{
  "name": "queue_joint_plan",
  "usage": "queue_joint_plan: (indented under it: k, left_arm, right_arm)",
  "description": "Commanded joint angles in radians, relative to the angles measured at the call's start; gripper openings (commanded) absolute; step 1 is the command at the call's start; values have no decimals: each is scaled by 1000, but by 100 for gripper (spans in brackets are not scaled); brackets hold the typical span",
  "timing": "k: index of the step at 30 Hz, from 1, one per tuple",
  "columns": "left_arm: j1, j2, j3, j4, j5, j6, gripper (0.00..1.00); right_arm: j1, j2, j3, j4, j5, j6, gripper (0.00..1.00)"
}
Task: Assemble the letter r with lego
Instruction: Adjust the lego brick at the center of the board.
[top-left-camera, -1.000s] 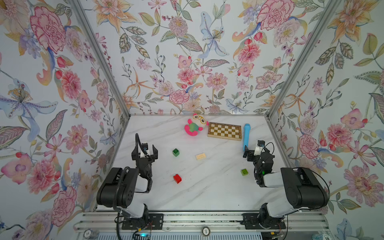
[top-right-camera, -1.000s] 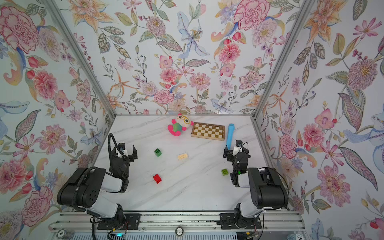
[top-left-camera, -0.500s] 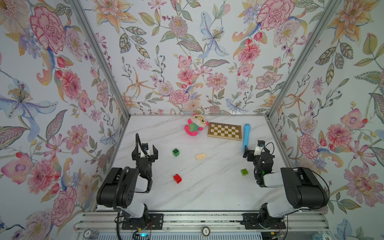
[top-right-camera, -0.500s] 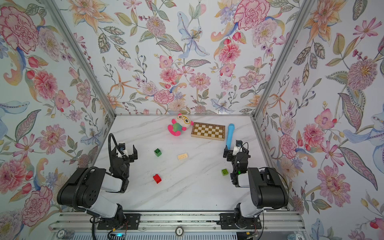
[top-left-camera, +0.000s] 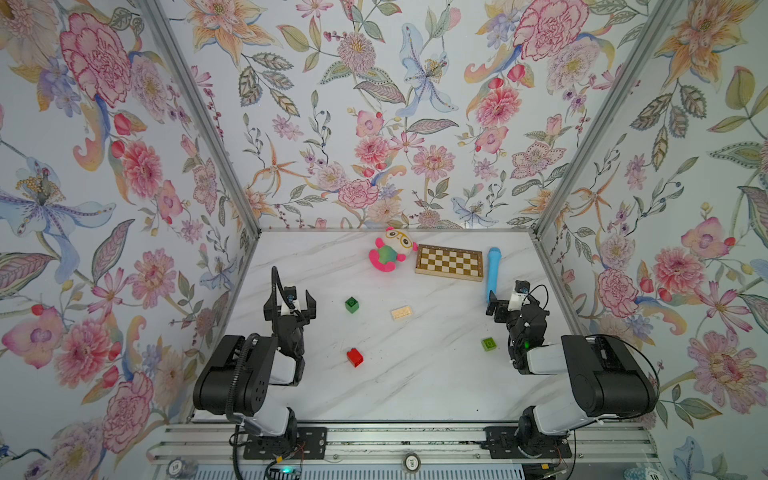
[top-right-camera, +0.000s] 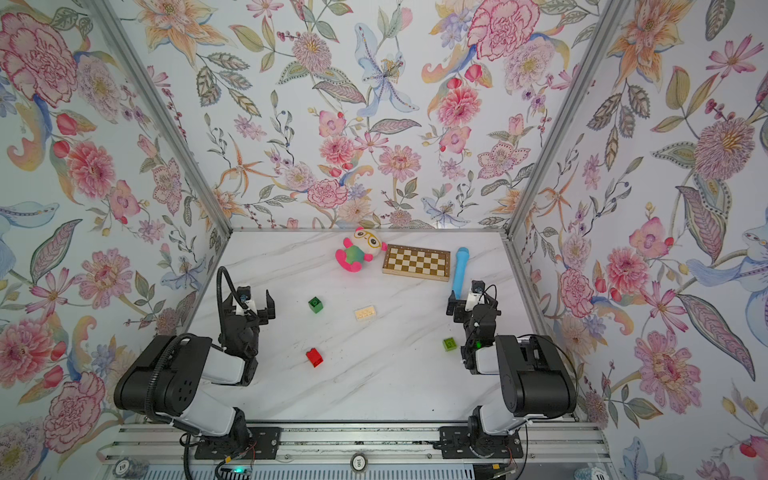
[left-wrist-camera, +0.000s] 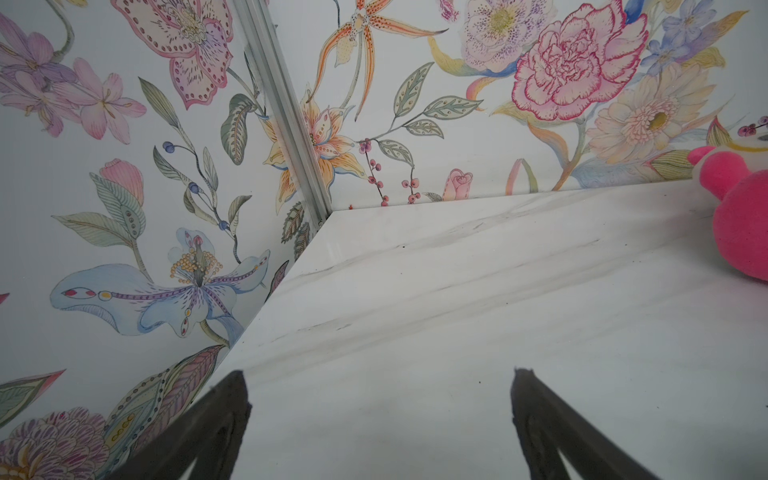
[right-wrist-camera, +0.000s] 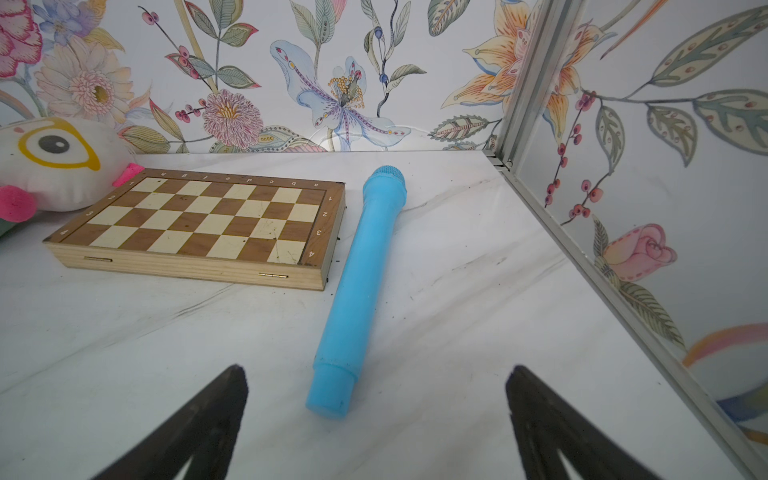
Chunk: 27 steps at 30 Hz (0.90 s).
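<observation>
In both top views four bricks lie apart on the desk (top-left-camera: 415, 386) — dark green brick (top-left-camera: 351, 304), cream brick (top-left-camera: 402, 313) and red brick (top-left-camera: 354, 357) mid-desk, lime brick (top-left-camera: 488, 343) beside the right arm (top-left-camera: 598, 374). Left wrist view: left jaws wide apart, empty. Right wrist view: right jaws likewise — a blue cylinder (right-wrist-camera: 361, 282) ahead

Floral-papered walls (top-left-camera: 374, 124) with aluminium corner posts (top-left-camera: 199, 116) enclose a white marble-patterned floor (top-left-camera: 415, 382).

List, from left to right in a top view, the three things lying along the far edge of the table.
plush toy → chessboard → blue cylinder
</observation>
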Motion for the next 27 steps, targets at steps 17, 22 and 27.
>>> queue_joint_plan:
  k: [17, 22, 27]
  left_arm:
    - [-1, -53, 52, -88, 6, 3, 94]
    - [-1, -142, 253, -514, -51, -18, 97]
    - [-16, -203, 442, -865, -89, -154, 99]
  right_arm:
    - [27, -160, 149, -424, 144, 46, 99]
    - [54, -312, 313, -931, 202, 253, 99]
    - [189, -418, 419, -1259, 296, 415, 99]
